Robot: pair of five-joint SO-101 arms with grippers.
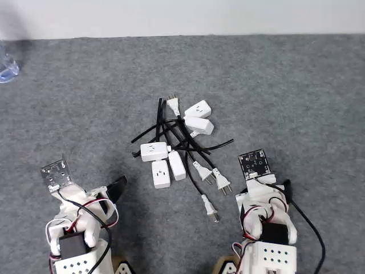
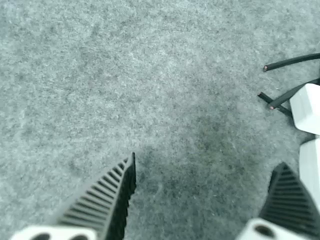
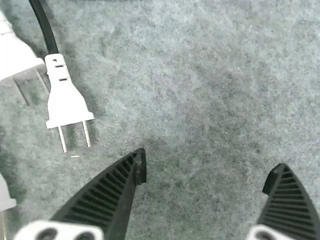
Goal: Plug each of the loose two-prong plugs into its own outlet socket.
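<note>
Sockets (image 1: 154,151), small white blocks, lie mid-bench (image 1: 296,85) in a tangle of black cords (image 1: 165,128), with loose two-prong plugs (image 1: 222,181) beside them. Both arms sit at the near edge, apart from the heap. From the left wrist, the left hand (image 2: 207,165) is released, its fingers spread above bare grey surface, a socket (image 2: 306,107) near one fingertip. From the right wrist, the right hand (image 3: 210,161) is likewise released, and a plug (image 3: 65,102) lies near one finger, prongs toward it.
</note>
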